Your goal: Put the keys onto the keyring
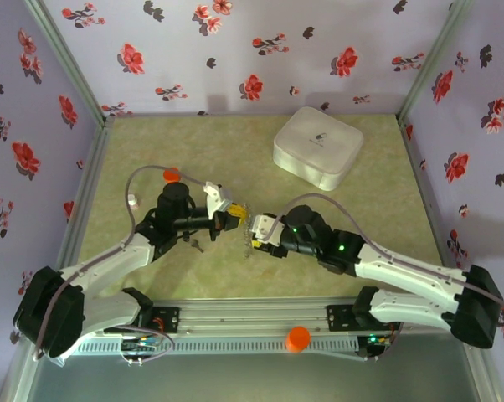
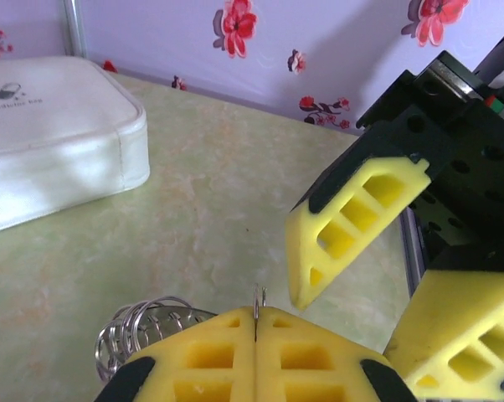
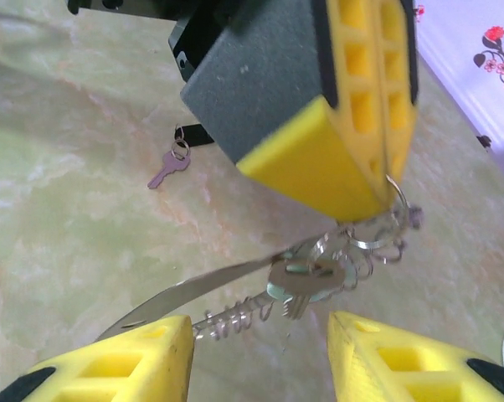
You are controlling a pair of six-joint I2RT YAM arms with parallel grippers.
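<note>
A key [image 3: 169,167] lies on the table [image 1: 151,151], box [image 1: 317,146] well behind.

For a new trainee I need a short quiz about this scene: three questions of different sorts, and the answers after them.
1. True or false: the left gripper stands wide open.
2. Where is the loose key?
A. lying on the table
B. on top of the white box
C. hanging on the flowered wall
3. Fill in the missing word: the right gripper, close to the keyring, has its jaws ____.

Key
1. False: it is shut, and it pinches the wire of the keyring.
2. A
3. open
</note>
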